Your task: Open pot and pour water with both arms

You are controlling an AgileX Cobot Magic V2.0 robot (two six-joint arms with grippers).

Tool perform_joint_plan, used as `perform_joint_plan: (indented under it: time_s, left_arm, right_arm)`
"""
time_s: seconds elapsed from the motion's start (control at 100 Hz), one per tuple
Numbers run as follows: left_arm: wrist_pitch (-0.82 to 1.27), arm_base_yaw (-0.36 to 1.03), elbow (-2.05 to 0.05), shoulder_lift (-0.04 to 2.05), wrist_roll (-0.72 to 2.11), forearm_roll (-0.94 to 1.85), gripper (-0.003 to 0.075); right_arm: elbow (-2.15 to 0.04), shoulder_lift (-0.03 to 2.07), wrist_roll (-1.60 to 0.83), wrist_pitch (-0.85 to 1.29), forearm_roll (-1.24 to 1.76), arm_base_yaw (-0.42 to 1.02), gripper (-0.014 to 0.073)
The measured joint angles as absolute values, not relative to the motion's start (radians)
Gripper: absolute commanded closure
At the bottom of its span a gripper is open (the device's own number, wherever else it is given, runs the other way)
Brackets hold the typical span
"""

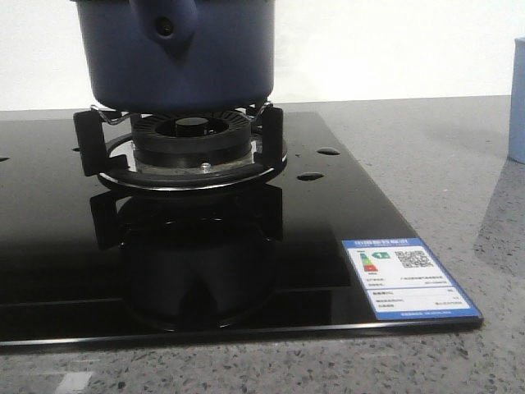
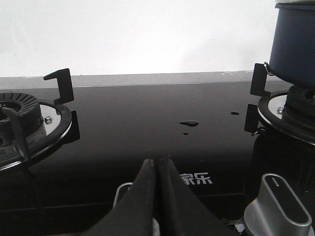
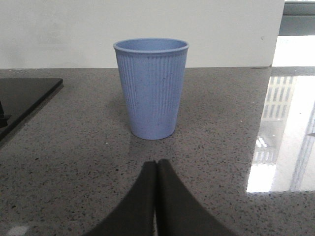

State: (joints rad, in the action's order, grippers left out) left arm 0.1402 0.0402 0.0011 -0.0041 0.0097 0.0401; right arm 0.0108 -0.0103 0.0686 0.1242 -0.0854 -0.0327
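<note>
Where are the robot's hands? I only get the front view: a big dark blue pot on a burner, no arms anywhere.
Observer: The left gripper hangs shut over the black glass hob, between its two burners.
Operator: And the other one?
Observer: The right gripper is shut too, over the grey counter, facing a pale blue ribbed cup that stands upright.
Operator: Does anything touch the pot?
Observer: No. In the left wrist view the pot sits alone on its burner, with a silver knob in front of it.

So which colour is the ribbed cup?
Pale blue cup, seen best in the right wrist view.
</note>
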Motion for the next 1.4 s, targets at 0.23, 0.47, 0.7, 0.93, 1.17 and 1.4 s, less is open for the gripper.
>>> perform_joint_plan:
  time_s: [0.23,0.47,0.7,0.93,1.17,1.4]
  left_arm:
    - [0.140,0.040,0.001,-0.004,0.010,0.040,0.0741]
    - [0.140,0.040,0.001,-0.004,0.010,0.040,0.0741]
    - [0.140,0.040,0.001,-0.004,0.018,-0.031,0.0741]
    - [0.140,0.040,0.001,-0.004,0.021,-0.056,0.0740]
    - [0.140,0.040,0.001,-0.004,0.023,-0.056,0.0741]
    - [0.134,0.040,0.001,-0.004,0.023,-0.042,0.0741]
  right_arm:
    - [0.011,-0.010,0.069,0.124,-0.085,-0.033,0.0653]
    - [0.011,-0.010,0.069,0.124,-0.085,-0.033,0.0653]
    - [0.011,-0.010,0.069,0.124,-0.085,-0.033,0.0653]
    - [0.011,-0.010,0.069,0.124,-0.085,-0.033,0.0653]
    - [0.011,-0.010,0.069,0.124,-0.085,-0.033,0.0653]
    - [0.011,-0.010,0.069,0.120,-0.072,-0.033,0.0653]
